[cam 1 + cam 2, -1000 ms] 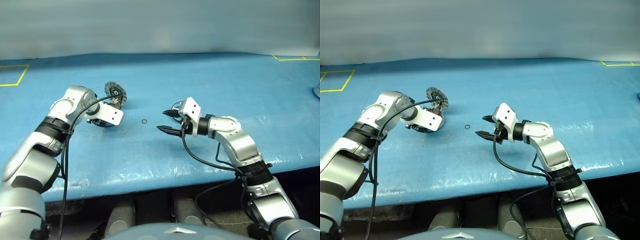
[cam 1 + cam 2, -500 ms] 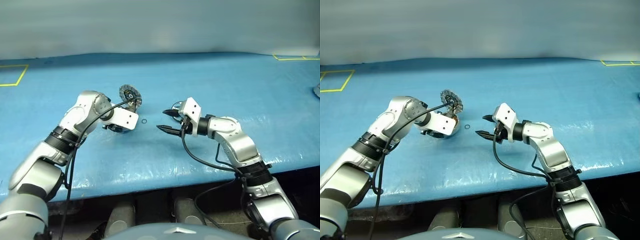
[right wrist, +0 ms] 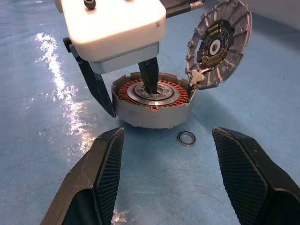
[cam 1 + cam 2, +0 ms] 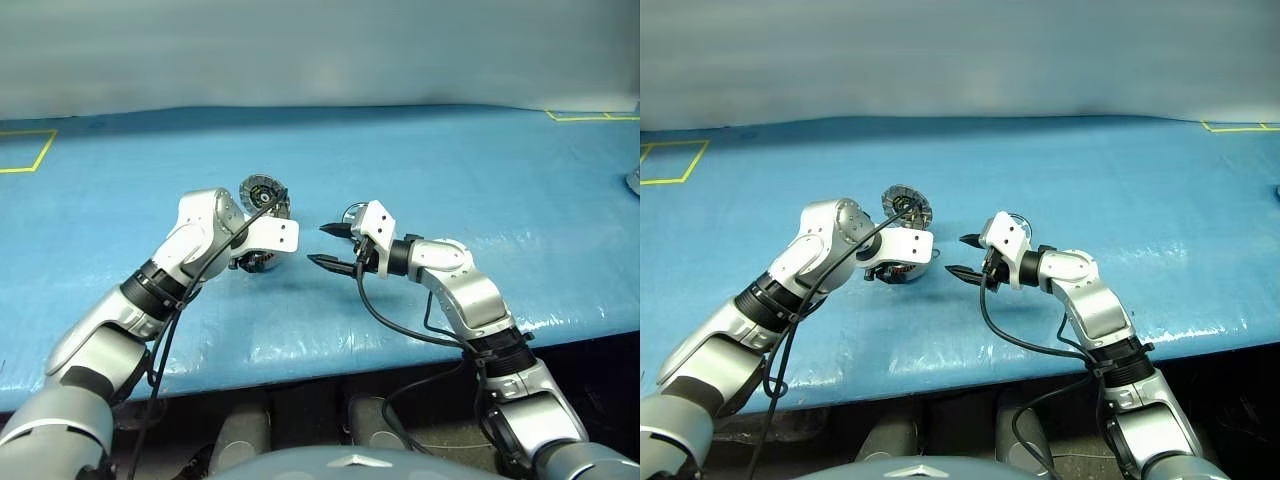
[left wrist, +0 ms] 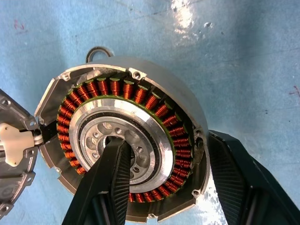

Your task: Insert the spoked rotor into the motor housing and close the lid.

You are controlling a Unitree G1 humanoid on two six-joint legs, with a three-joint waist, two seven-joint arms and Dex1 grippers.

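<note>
The motor housing (image 3: 152, 105) sits on the blue table (image 4: 450, 160) left of centre in the head views, its lid (image 3: 218, 44) swung up on the hinge and standing nearly upright, its segmented inner face with the dark centre turned toward the right wrist camera.

The left gripper (image 3: 125, 89) points steeply down over the housing. One of its fingers (image 5: 110, 180) reaches into the silver centre; the other runs down outside the grey rim, so the pair straddle the ring of copper windings and the housing wall. The left wrist view shows this from above (windings bright orange-red, a ring of small holes in the hub), with the lid at the left edge of the frame. Whether the fingers actually press on the wall I cannot tell.

The right gripper (image 4: 330, 246) hovers level, just right of centre in the head views, aimed at the housing, its fingers spread apart with nothing between them.

The right wrist view alone makes plain a tiny ring (image 3: 186, 138) lying flat on the table, just beside the housing on the near side. In the left eye view, a small shiny object (image 4: 350, 212) lies behind the right gripper, too hidden to identify.
</note>
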